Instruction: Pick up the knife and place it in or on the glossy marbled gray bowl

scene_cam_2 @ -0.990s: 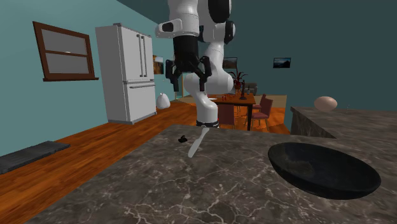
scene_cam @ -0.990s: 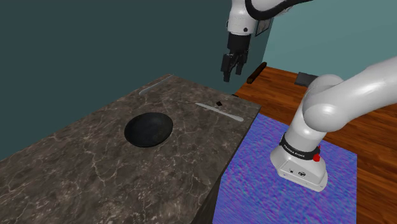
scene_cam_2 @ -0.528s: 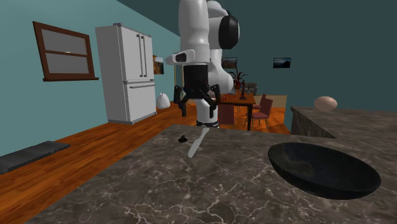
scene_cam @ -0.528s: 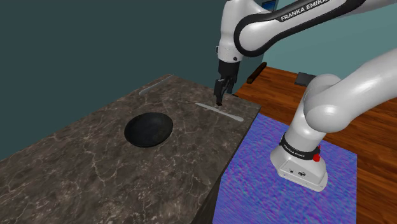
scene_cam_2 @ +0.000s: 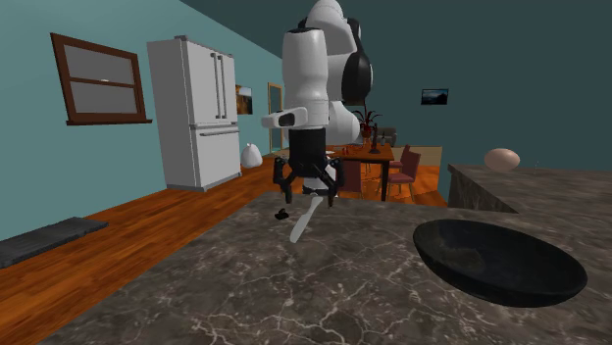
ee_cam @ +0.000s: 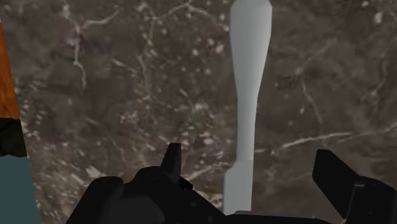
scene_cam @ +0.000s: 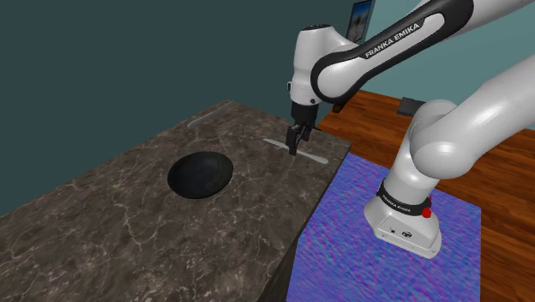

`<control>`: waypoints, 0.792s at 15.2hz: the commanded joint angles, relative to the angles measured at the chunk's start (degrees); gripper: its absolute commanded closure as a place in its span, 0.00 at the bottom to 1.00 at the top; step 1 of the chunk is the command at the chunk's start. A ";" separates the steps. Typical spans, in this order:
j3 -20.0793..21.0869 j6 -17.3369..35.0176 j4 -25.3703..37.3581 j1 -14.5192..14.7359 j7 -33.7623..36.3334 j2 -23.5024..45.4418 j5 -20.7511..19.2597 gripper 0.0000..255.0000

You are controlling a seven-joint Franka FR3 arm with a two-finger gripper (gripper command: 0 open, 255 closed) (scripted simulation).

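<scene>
A pale grey knife (scene_cam: pixel 315 157) lies flat on the dark marbled counter (scene_cam: pixel 111 223), near the corner closest to the arm. My gripper (scene_cam: pixel 294 147) hangs open just above it. In the wrist view the knife (ee_cam: pixel 249 95) runs between the two fingers (ee_cam: pixel 170 159), which stand apart and do not touch it. The second exterior view shows the gripper (scene_cam_2: pixel 306 196) spread over the knife (scene_cam_2: pixel 300 225). The dark glossy bowl (scene_cam: pixel 200 174) sits upright mid-counter, well away from the gripper; in the second exterior view the bowl (scene_cam_2: pixel 495 263) is at the right.
A small dark object (scene_cam_2: pixel 281 213) lies on the counter beside the knife. The counter's edge drops to a blue-purple rug (scene_cam: pixel 360 249) and wooden floor. A white fridge (scene_cam_2: pixel 199 113), a dining table with chairs (scene_cam_2: pixel 378 162) and a pale egg-shaped thing (scene_cam_2: pixel 503 159) stand beyond.
The gripper has come down from high above the counter corner to just over the knife, staying open. The knife and bowl have not moved.
</scene>
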 commanded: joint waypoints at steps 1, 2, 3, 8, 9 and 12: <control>0.08 1.88 -0.56 0.04 -0.06 1.27 0.11 0.00; 0.08 1.88 -0.56 0.04 -0.06 1.26 0.11 0.00; 0.08 1.88 -0.56 0.04 -0.06 1.27 0.11 0.00; 0.07 1.86 -0.56 0.04 -0.07 1.26 0.10 0.00; 0.07 1.86 -0.56 0.04 -0.07 1.26 0.10 1.00; 0.07 1.84 -0.55 0.03 -0.07 1.24 0.10 1.00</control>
